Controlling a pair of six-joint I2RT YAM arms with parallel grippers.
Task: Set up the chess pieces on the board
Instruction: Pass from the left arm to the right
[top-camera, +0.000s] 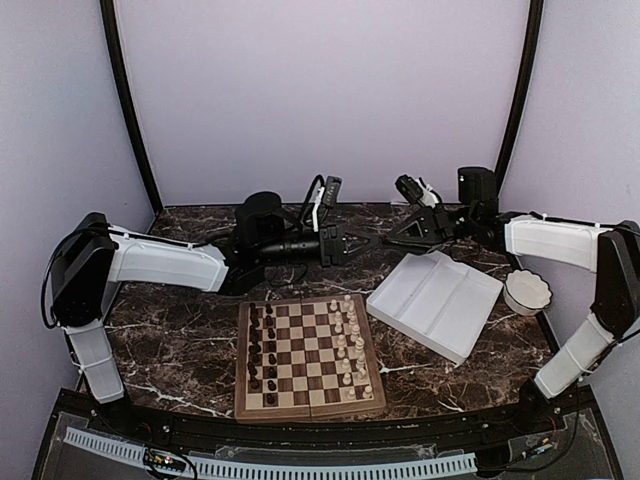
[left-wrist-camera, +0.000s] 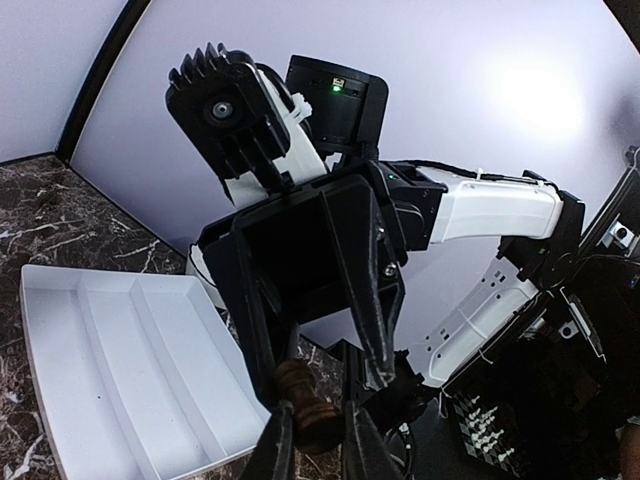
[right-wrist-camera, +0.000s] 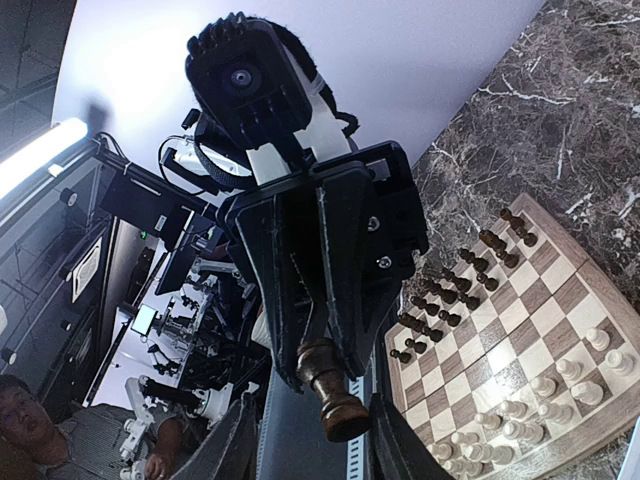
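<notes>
Left fingers (left-wrist-camera: 278, 447) pinch a dark chess piece (right-wrist-camera: 330, 385) aloft beyond the board (top-camera: 305, 352), seemingly for handover; right fingers (left-wrist-camera: 362, 290) straddle it, parted, gripping nothing.

One board (top-camera: 305, 413), one white three-bay tray (top-camera: 435, 300), one white scalloped bowl (top-camera: 527, 292), two arms (left arm (top-camera: 160, 262), right arm (top-camera: 550, 240)), one dark chess piece (left-wrist-camera: 305, 398) aloft; boarded dark pieces (top-camera: 255, 348) and cream pieces (top-camera: 352, 345) too small to tally.

so the square wooden checkered chessboard (top-camera: 310, 358) sits lower centre on the dark marble table (top-camera: 180, 340). tiny dark brown chess pieces (top-camera: 269, 348) line its left edge, cream-white pieces (top-camera: 352, 345) its right. white rectangular divided tray (top-camera: 435, 303) is just right of the board, small white scalloped bowl (top-camera: 527, 298) right of that.
</notes>
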